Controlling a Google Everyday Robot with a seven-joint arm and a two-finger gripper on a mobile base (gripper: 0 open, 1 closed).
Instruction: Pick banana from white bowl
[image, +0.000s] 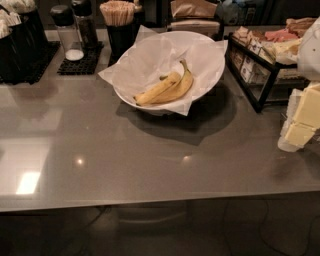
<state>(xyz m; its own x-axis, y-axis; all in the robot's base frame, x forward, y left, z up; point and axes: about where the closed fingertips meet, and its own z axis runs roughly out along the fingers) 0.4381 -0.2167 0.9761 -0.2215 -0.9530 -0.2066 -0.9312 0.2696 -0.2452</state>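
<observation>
At the far left stand dark containers (20, 45), then two shakers (67, 32) on a black mat and a cup of wooden sticks (117, 15). On the grey counter (125, 160) sits the white bowl (210, 75), paper-lined. The banana (155, 90) lies in its lower middle, touching a longer banana (184, 84) on its right side. Further right is a black rack (260, 75) of packets. The gripper (302, 122) hangs at the right edge, outside the bowl and well apart from the banana, empty; whether it is spread or closed cannot be told
</observation>
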